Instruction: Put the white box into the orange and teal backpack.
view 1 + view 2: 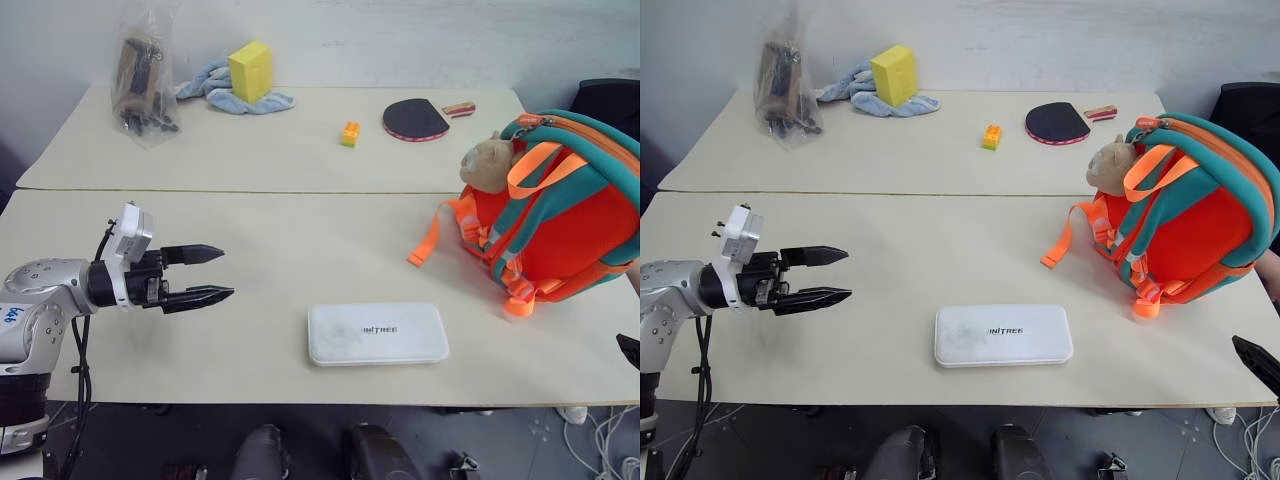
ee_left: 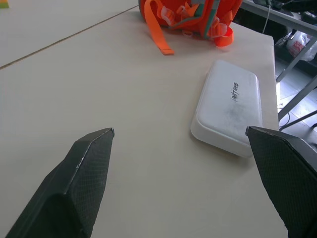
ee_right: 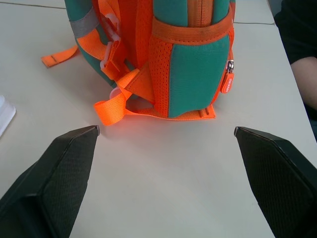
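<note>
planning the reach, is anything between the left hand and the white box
No. Between the left hand and the white box there is bare table, as the eye views and the left wrist view show.

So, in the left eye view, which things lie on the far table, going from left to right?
Clear plastic bag → blue cloth → yellow sponge block → small orange brick → table tennis paddle

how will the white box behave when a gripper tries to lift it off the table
The white box looks like a rigid case with crisp rounded edges, so it should stay stiff. It lies flat on the table, giving fingers little to get under. Its smooth surface may let it slide rather than tip.
</note>
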